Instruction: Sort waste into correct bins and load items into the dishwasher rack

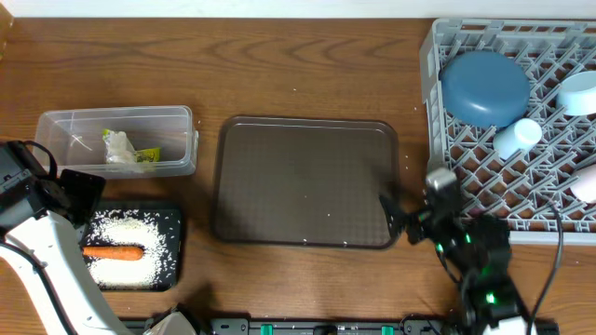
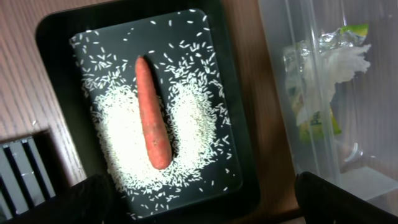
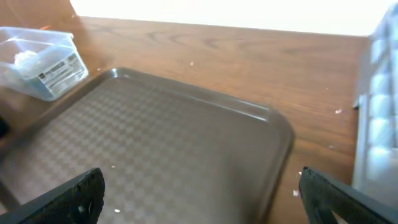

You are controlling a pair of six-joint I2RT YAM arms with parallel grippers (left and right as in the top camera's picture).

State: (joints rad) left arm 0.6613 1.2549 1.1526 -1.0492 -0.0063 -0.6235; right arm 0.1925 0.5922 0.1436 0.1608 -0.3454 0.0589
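Carrot (image 1: pixel 113 251) lies on rice (image 1: pixel 130 228) in the small tray (image 2: pixel 241 155), in front of the tub (image 1: pixel 56 121) holding the wrapper (image 1: pixel 121 149). Serving tray (image 1: pixel 307 181) sits right of both; rack (image 1: pixel 466 158) farthest right holds a bowl (image 1: pixel 484 88) and cup (image 1: pixel 517 138)

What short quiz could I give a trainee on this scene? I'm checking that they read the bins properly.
1. Fill in: the jaws of the left gripper and the right gripper both stand ___.
2. True or false: the carrot lies on the rice in the black tray.
3. Where is the crumpled wrapper? A) in the black tray B) in the clear tub C) in the right gripper

Key: 1 open; 2 true; 3 B.
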